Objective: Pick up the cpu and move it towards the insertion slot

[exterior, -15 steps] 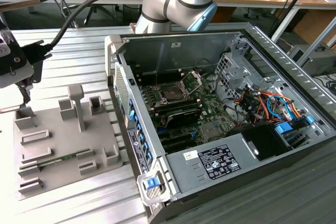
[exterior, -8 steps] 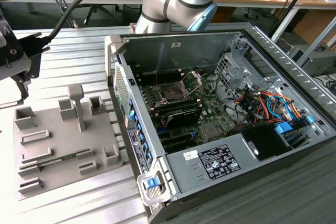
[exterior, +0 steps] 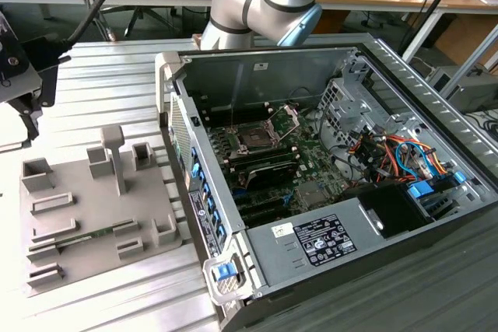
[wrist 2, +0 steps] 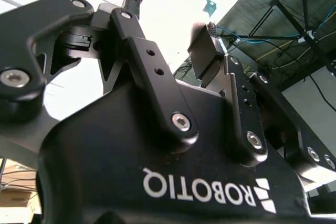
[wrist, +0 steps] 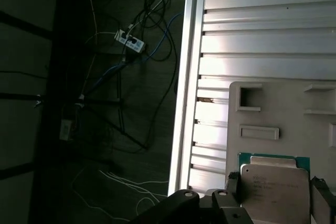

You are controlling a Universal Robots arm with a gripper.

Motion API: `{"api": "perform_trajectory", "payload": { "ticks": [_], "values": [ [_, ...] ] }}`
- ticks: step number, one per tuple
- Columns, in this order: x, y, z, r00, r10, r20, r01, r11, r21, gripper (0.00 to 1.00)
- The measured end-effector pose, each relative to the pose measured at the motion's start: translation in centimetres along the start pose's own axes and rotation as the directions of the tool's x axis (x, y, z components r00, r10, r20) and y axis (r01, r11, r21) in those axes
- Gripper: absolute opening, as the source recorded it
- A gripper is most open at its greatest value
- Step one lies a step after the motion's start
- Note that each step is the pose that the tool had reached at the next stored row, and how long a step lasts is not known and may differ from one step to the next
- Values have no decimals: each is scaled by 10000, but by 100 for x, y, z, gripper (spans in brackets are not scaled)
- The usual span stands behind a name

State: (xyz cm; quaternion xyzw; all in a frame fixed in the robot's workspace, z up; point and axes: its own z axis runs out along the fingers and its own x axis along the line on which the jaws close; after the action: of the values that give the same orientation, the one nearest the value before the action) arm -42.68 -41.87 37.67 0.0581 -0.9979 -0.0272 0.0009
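In the first wrist view the cpu, a pale silvery square chip with a green edge, sits between two black fingers. My gripper is shut on it, above the grey fixture plate. In the exterior view the gripper hangs at the exterior view's left edge, raised above the table and left of the fixture plate. The insertion slot is a dark square socket on the green board inside the open computer case. Its metal load plate stands hinged up.
The case's tall side walls stand between the fixture plate and the socket. Cable bundles and a power supply fill the case's right and front. The ribbed metal table ends at an edge with floor cables beyond.
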Motion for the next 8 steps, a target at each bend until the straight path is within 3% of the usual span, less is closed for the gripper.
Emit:
{"api": "perform_trajectory", "payload": {
  "ticks": [2, 8],
  "values": [
    [0, 2, -40, 10000, 0, 1, 0, 10000, -1, 55],
    [-5, 2, -46, 10000, 0, -2, 0, 10000, 1, 55]
  ]
}}
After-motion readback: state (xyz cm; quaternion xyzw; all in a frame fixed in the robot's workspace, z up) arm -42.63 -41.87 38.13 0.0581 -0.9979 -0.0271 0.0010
